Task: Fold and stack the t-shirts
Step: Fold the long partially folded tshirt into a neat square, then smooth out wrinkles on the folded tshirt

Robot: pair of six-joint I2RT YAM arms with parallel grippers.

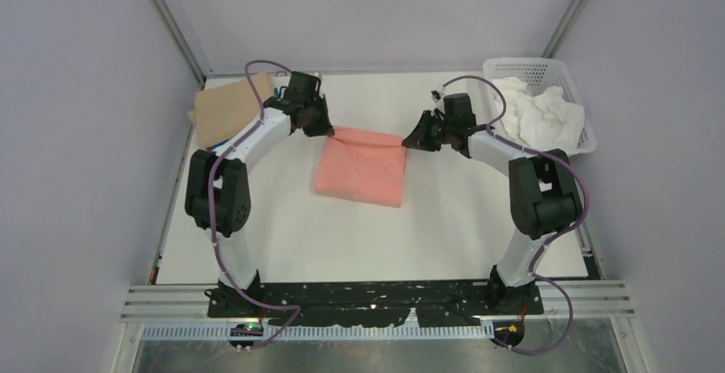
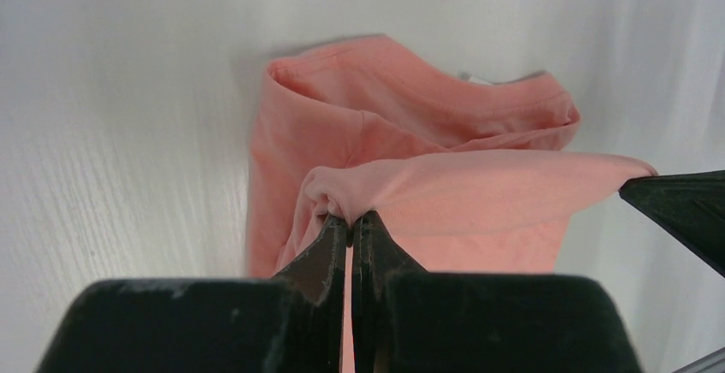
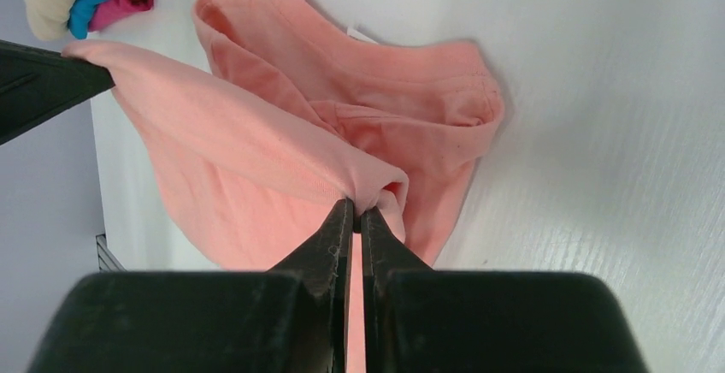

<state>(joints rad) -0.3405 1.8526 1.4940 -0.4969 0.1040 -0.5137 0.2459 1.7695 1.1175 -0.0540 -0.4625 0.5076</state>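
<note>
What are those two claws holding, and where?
The salmon-pink t-shirt; the left gripper and the right gripper each pinch one end of its raised edge.

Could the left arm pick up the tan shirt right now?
Probably not yet. The tan shirt lies close beside it, but the left gripper is shut on the edge of the pink shirt and must let go first.

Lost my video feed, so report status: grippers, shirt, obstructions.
Both shut: left gripper and right gripper pinch salmon-pink shirt. Its far edge taut between them, rest on table. Nothing in the way.
</note>
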